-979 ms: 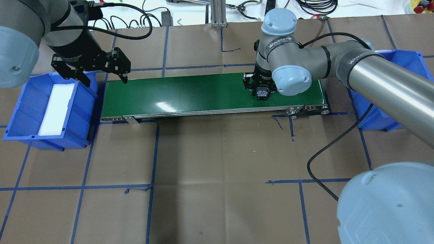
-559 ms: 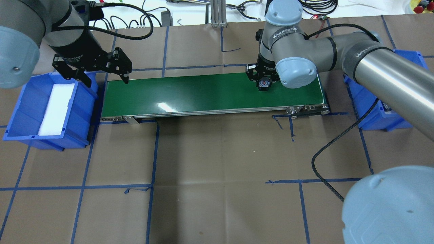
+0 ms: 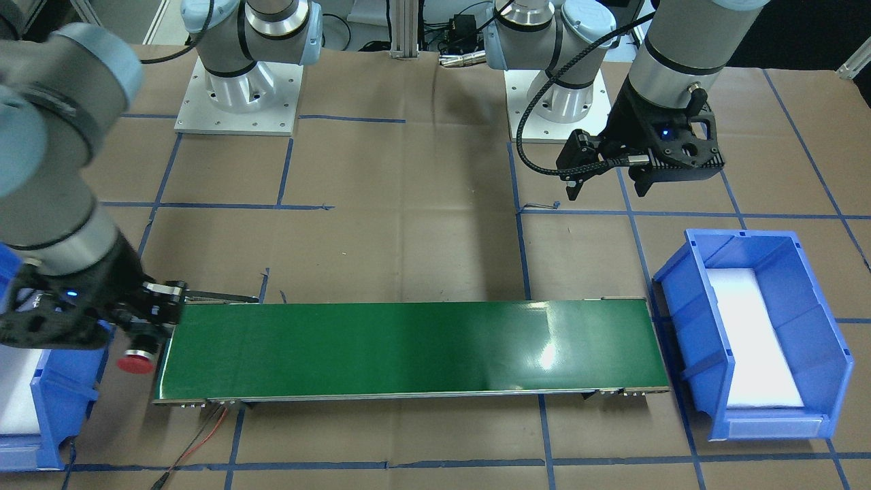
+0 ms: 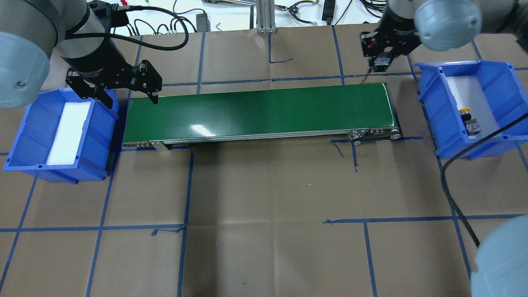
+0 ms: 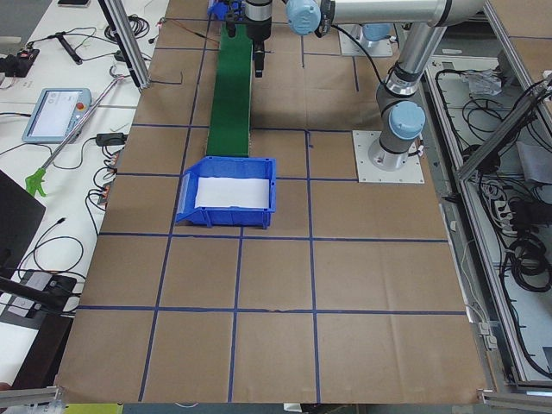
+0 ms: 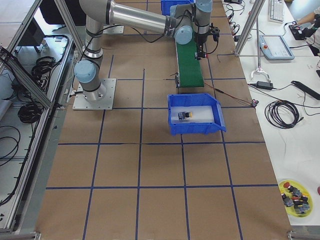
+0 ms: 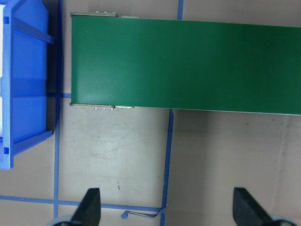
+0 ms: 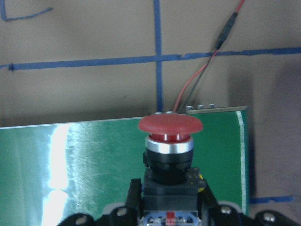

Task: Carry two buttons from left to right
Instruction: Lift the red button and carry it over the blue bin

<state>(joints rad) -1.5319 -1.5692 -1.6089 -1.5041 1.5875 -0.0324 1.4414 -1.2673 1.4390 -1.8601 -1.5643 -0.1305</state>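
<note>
The red button, a red mushroom cap on a black body, is held in my right gripper, which is shut on its body. It hangs above the table at the far right end of the green conveyor belt, beside the right blue bin. In the front-facing view the red cap shows below the right gripper. The yellow button lies on white foam inside the right bin; it also shows in the right view. My left gripper is open and empty above the belt's left end.
The left blue bin holds only a white foam pad. Red and black wires run from the belt's right end. Cables and an aluminium post lie along the far edge. Brown paper with blue tape lines covers the table.
My right gripper has lifted the red button off the belt and carried it right and away, toward the right bin. The left gripper has barely moved.
</note>
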